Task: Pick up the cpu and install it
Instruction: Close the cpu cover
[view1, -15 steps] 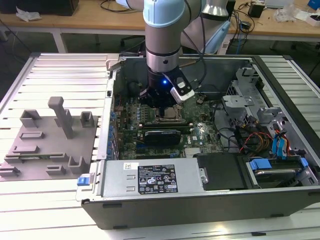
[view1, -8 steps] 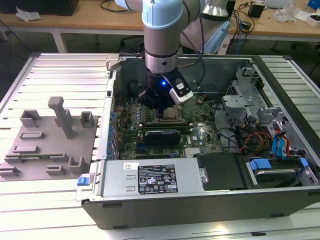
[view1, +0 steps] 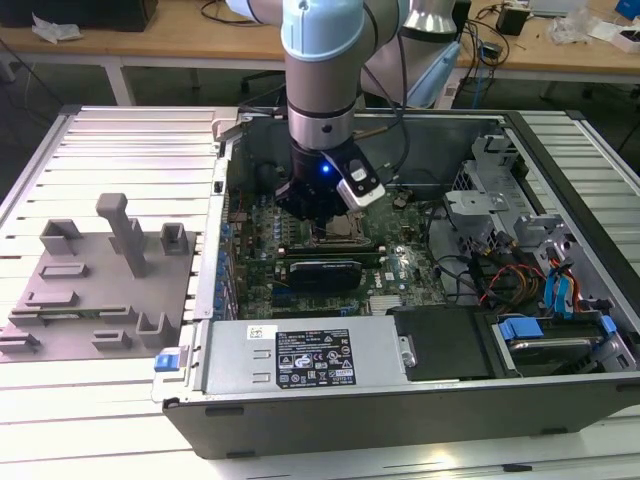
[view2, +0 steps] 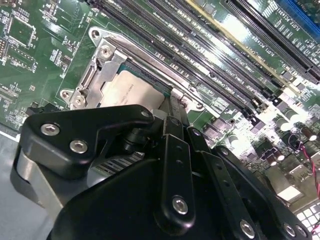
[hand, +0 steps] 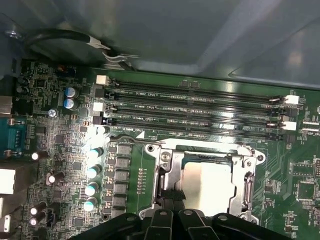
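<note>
The cpu (hand: 207, 187) lies in socket frame (hand: 167, 162), seemingly under claw (hand: 173, 207).

The cpu (view2: 131, 92), a pale silvery square, lies flat inside the metal socket frame (view2: 107, 55) on the green circuit board (view2: 25, 65). The black gripper (view2: 152, 122) sits right over it, hiding one edge. Long dark memory slots (view2: 215, 47) run just beside the frame, on the side away from the gripper.
</note>
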